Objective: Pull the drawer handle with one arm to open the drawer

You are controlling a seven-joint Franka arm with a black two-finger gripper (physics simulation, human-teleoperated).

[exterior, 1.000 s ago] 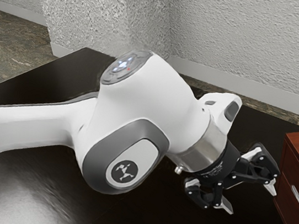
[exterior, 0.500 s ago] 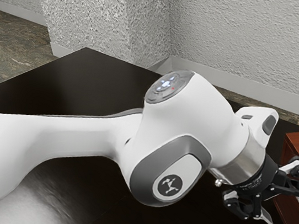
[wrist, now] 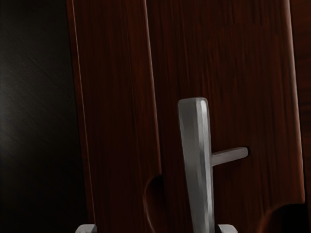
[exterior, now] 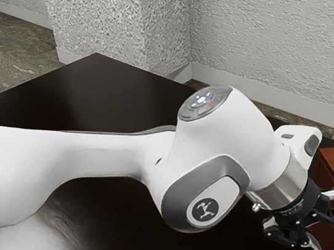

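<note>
Black gripper (exterior: pixel 329 225) at drawer handle (wrist: pixel 197 165)

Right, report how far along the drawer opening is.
Approach looks done: the end effector is at the drawer front. In hand: it is open, straddling the metal handle without gripping. Left: close on the handle and pull; the drawer does not look opened yet.

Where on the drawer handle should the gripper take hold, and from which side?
Grip the drawer handle on its straight metal bar, clear of the post fixing it to the drawer front. Come straight at the front, jaws either side of the bar: it stands off the wood, leaving room behind it.
</note>
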